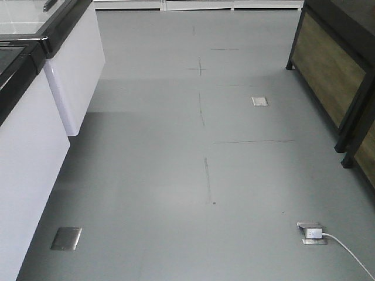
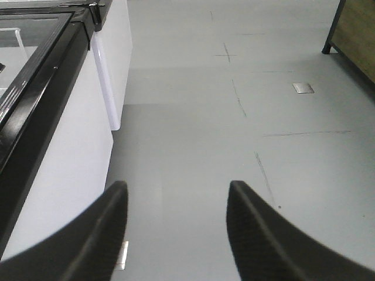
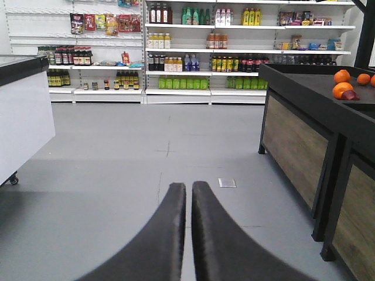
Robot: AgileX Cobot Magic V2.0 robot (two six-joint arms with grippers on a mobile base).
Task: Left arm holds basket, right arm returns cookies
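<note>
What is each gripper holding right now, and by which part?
Nothing is held. Left gripper: jaws apart, only bare floor between them. Right gripper: jaws shut against each other, nothing between.

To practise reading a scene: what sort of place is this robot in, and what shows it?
Probably a small supermarket or mock shop: shelves stocked with bottled drinks, oranges on a dark wooden-sided stand, and a white glass-topped cabinet, likely a freezer.
</note>
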